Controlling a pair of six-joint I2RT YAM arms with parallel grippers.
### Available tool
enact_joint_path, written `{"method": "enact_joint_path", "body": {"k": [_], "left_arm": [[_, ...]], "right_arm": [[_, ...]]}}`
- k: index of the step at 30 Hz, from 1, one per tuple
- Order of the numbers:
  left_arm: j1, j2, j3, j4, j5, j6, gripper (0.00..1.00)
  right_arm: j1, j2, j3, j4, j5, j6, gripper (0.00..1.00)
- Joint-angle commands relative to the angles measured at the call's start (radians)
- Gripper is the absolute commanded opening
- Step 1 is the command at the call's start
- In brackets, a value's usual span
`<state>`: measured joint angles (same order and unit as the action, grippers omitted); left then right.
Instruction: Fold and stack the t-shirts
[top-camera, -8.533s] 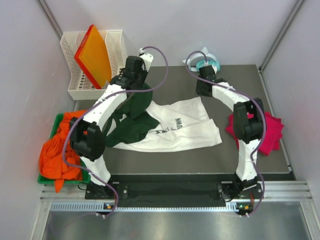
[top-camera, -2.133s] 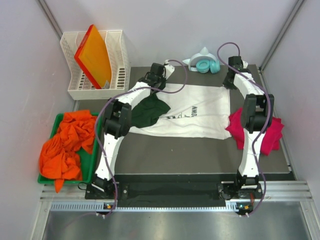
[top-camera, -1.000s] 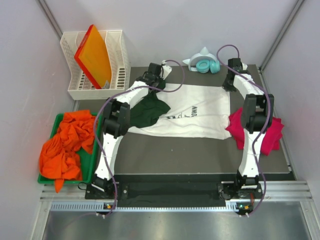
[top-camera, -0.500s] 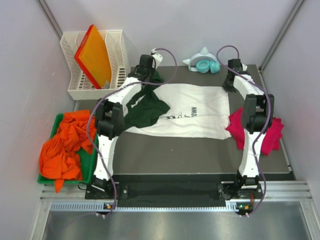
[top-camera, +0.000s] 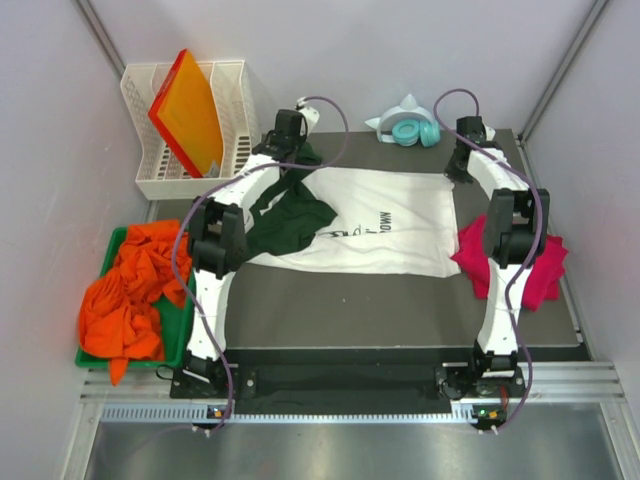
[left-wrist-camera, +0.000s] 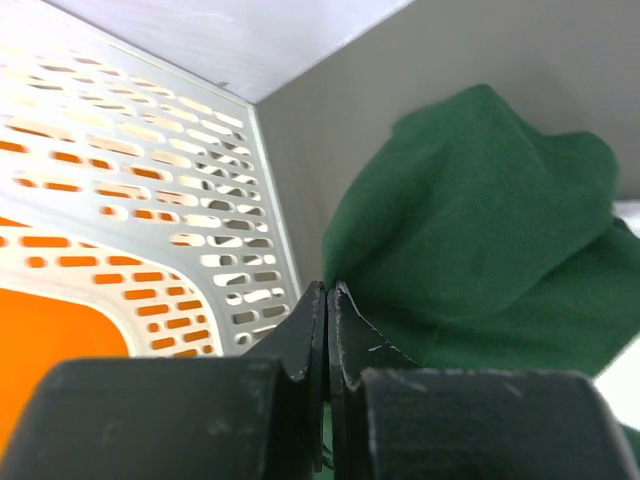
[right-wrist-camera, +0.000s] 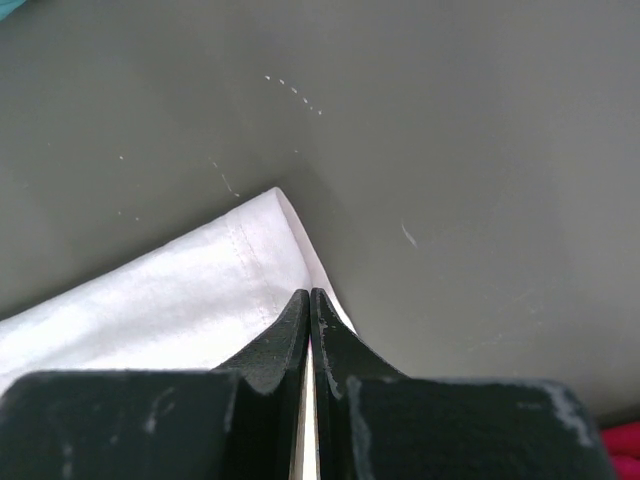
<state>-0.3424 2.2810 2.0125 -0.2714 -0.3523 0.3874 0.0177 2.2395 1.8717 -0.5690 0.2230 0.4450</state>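
A white t-shirt (top-camera: 390, 230) lies spread flat across the dark table (top-camera: 400, 310). A dark green t-shirt (top-camera: 290, 215) lies crumpled over its left part and stretches up toward the far left corner. My left gripper (top-camera: 293, 152) is at that corner beside the white rack, shut on an edge of the green t-shirt (left-wrist-camera: 480, 230), its jaws (left-wrist-camera: 327, 290) pressed together. My right gripper (top-camera: 455, 172) is at the far right, shut on the hemmed corner of the white t-shirt (right-wrist-camera: 190, 290), jaws (right-wrist-camera: 309, 295) closed over the cloth.
A white rack (top-camera: 150, 180) holding an orange folder (top-camera: 185, 110) stands at the back left. A green bin (top-camera: 113, 245) with orange shirts (top-camera: 130, 290) sits off the table's left edge. A pink shirt pile (top-camera: 540, 265) lies at the right edge. Teal headphones (top-camera: 410, 130) rest at the back.
My left gripper has moved lower. The right gripper and the white t-shirt's right corner have moved to the right.
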Motion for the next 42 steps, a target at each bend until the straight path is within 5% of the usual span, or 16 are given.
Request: {"method": "enact_joint_path", "body": {"k": [1, 9, 34, 42], "left_arm": [[0.003, -0.083, -0.027, -0.02, 0.052, -0.038, 0.0], [0.002, -0.265, -0.263, 0.024, 0.099, -0.088, 0.0], [0.011, -0.592, -0.589, -0.08, 0.096, -0.163, 0.0], [0.01, -0.66, -0.649, -0.149, 0.119, -0.177, 0.0]], "right_arm": [[0.007, -0.073, -0.003, 0.02, 0.004, -0.006, 0.0], [0.01, -0.2, -0.109, 0.055, -0.004, -0.003, 0.0], [0.09, -0.655, -0.657, 0.087, 0.041, -0.002, 0.0], [0.09, -0.71, -0.721, 0.063, 0.042, -0.003, 0.0]]}}
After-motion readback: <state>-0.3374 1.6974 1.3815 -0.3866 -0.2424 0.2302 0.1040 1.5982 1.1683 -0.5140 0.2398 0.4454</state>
